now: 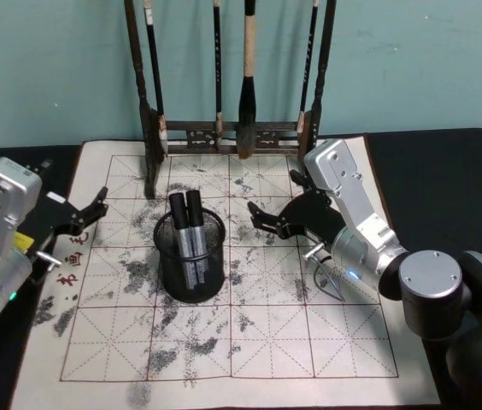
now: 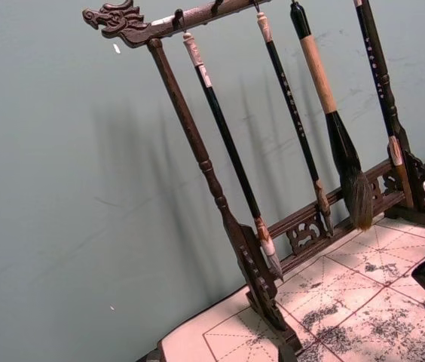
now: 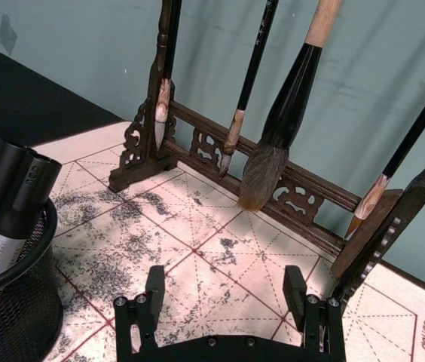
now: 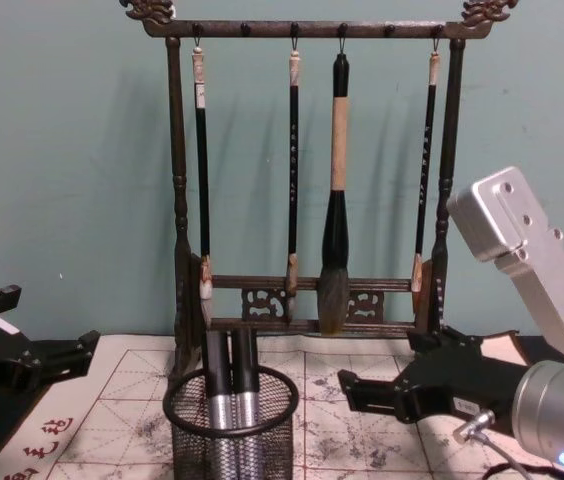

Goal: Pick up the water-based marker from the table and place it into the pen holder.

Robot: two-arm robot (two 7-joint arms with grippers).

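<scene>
The black mesh pen holder (image 1: 190, 260) (image 4: 230, 425) (image 3: 9, 309) stands on the table's gridded mat (image 1: 267, 342), left of centre. Two markers (image 1: 187, 224) (image 4: 230, 375) (image 3: 9, 196) with black caps and silver barrels stand upright inside it, side by side. I cannot tell which one is the water-based marker. My right gripper (image 1: 268, 219) (image 4: 367, 392) (image 3: 224, 302) hovers just right of the holder, open, with nothing between its fingers. My left gripper (image 1: 96, 207) sits over the mat's left edge, open and holding nothing.
A tall dark wooden rack (image 1: 224, 132) (image 4: 312, 300) (image 2: 220, 211) hung with several brushes stands at the back of the mat. The bare dark tabletop (image 1: 455, 179) lies to the right. The mat's front half carries only ink smudges.
</scene>
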